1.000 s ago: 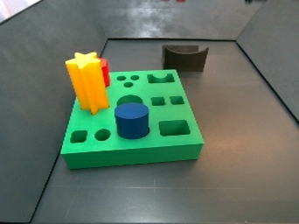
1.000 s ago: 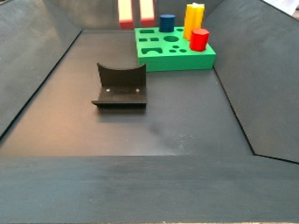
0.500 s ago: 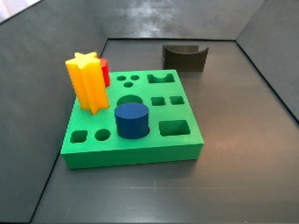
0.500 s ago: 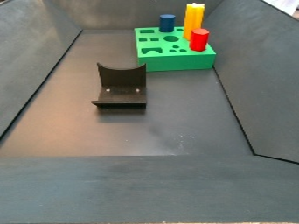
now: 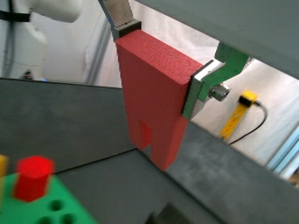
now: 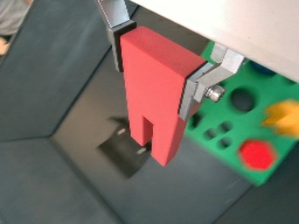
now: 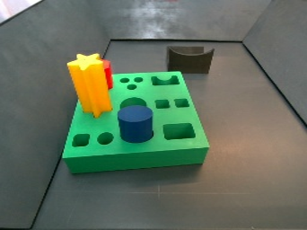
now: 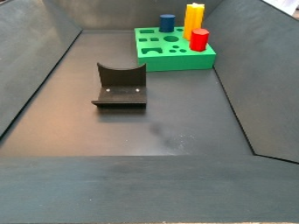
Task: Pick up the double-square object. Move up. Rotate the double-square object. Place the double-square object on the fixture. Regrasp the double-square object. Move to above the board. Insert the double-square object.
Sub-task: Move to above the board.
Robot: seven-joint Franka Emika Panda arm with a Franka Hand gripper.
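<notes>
Gripper is up high, out of frame in both side views, so only the wrist cams catch it. It's clamped on the double-square object: one flat silver finger on each of two opposite sides, block hanging at a tilt with the slotted end lowest. In both wrist views you can see the slot splitting that end into two square legs. Smooth matte red, sharp edges.

Lots of free room under it. In a wrist view the fixture sits on the dark floor well below the legs, nothing touching. The board is off to the side of the gripper, also well below.

Count: one green board with a bunch of cutouts (round, square, some odd shapes), one yellow star prism, one blue cylinder, one red hexagonal peg, all standing in the board. One fixture, dark, with a curved notch on top, sitting apart from the board on bare floor. The dark grey walls slope up around the floor, which looks a bit scuffed.
</notes>
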